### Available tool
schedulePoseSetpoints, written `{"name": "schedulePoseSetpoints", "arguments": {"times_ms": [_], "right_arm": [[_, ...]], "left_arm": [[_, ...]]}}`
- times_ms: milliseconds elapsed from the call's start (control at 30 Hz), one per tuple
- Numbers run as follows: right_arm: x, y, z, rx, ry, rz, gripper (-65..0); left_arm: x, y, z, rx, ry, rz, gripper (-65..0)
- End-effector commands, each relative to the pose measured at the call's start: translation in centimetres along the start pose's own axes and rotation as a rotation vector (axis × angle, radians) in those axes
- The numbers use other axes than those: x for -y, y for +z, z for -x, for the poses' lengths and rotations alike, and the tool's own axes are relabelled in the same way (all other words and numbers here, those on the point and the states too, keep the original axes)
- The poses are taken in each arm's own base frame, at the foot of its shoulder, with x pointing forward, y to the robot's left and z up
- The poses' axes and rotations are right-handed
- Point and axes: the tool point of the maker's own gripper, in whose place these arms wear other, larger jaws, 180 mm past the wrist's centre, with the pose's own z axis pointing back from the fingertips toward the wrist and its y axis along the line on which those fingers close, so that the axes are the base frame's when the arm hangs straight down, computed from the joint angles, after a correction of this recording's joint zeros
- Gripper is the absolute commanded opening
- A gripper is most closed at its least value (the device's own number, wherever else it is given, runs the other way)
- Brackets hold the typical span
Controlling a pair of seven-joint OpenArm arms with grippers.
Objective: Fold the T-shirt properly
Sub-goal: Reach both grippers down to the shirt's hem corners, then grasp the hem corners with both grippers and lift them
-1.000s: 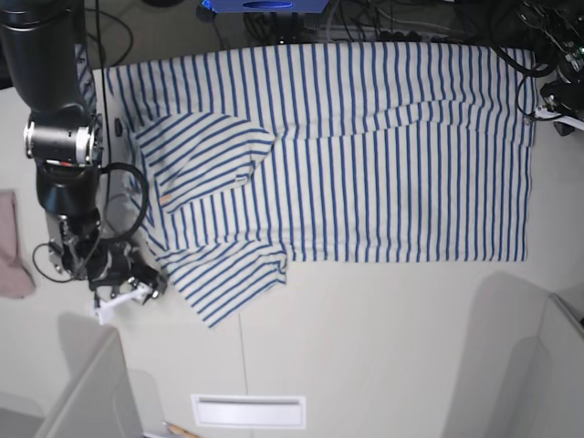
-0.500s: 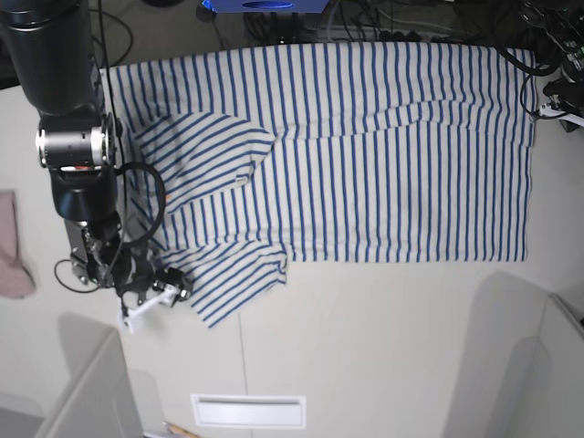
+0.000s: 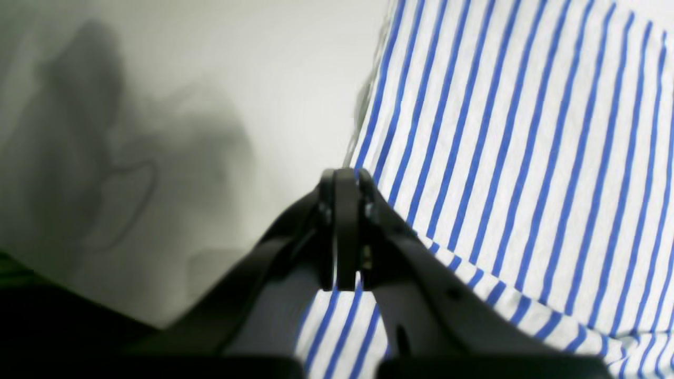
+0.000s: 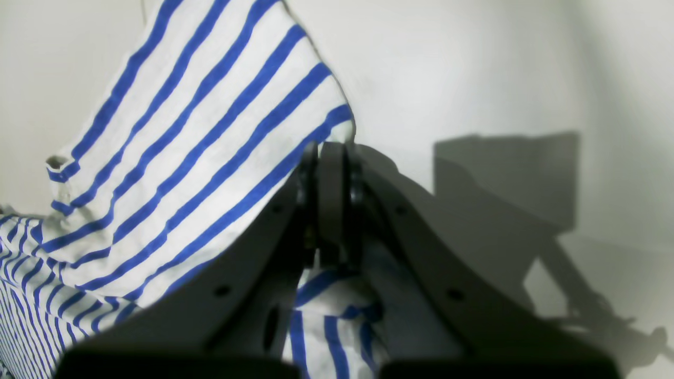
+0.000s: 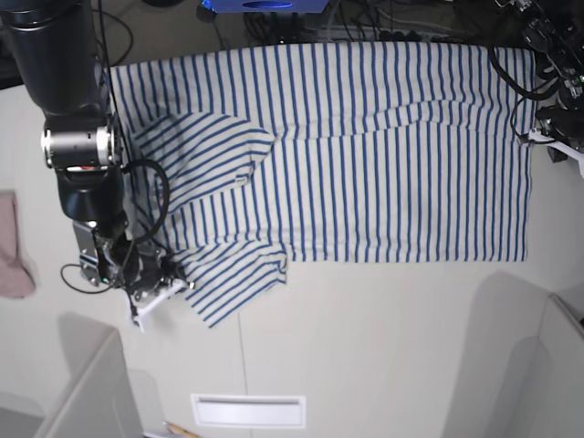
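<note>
Right gripper (image 4: 331, 202) has its jaws pinched together at the shoulder-side edge of the lower sleeve, and you can see striped cloth bunched between the finger bases and draped over the left finger, so I'd call it clamped on the T-shirt (image 5: 365, 155). In the base view it sits low at the sleeve's shoulder-side edge, which makes sense: grabbing the very edge gives it the most cloth to swing inward for a sleeve fold.

Left gripper (image 3: 345, 231) is over at the hem side, jaws closed flat against each other. Whether there's actually cloth nipped in there I can't tell; the stripes run underneath it, but the tips look shut on themselves. My guess is it's still on its way down to pick up that edge while the other arm works.

Shirt itself lies spread flat across the white table (image 5: 383, 347), body smooth, upper sleeve already turned in over the chest, lower sleeve poking out at an angle. A small pink cloth (image 5: 11, 251) sits off by itself, well apart from everything.
</note>
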Motion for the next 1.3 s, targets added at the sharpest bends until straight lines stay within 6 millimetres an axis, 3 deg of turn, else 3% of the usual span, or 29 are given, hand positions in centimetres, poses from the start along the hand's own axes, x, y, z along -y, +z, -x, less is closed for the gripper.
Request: {"name": "schedulePoseSetpoints", "arguments": {"times_ms": [0,133,167,300,433,633,767,867,1100,1267], "right_arm": [[0.5,0.3,0.0,-0.029,0.016,0.020,-65.0],[0.5,0.3,0.0,-0.029,0.016,0.020,-65.0],[0.5,0.3,0.0,-0.029,0.016,0.020,-65.0],[0.4,0.3,0.0,-0.031,0.016,0.020,-65.0],[0.4,0.2,0.1,-0.031,0.016,0.019,-65.0],[0.5,0.3,-0.1,-0.029,0.016,0.021,-65.0],[0.6,0.4,-0.3,-0.026,0.016,0.024,-65.0],[0.6,0.4,-0.3,-0.026,0.016,0.024,-65.0],[0.7,0.5,-0.3,-0.024,0.016,0.025,-65.0],[0.7,0.5,-0.3,-0.024,0.016,0.025,-65.0]], "left_arm": [[-0.7,-0.1,-1.5,0.039,0.004,-0.016,-65.0],[-2.0,-1.6,-2.7,0.035,0.044,-0.023,-65.0],[-2.2,-2.1,-3.2,0.039,0.063,-0.020,-62.0],[-2.8,-3.5,-5.8,0.063,0.103,-0.009,-25.7],[-3.8,-5.5,-7.5,0.056,0.175,0.005,-3.8],[-4.8,-8.6,-10.1,0.022,0.304,0.050,-1.8],[-2.9,-10.8,-12.6,0.010,0.229,0.084,-2.0],[-1.1,-12.7,-13.2,0.001,0.181,0.105,-2.0],[2.5,-16.6,-12.8,-0.040,0.180,0.149,-2.0],[4.2,-17.8,-13.0,-0.038,0.153,0.159,-2.0]]}}
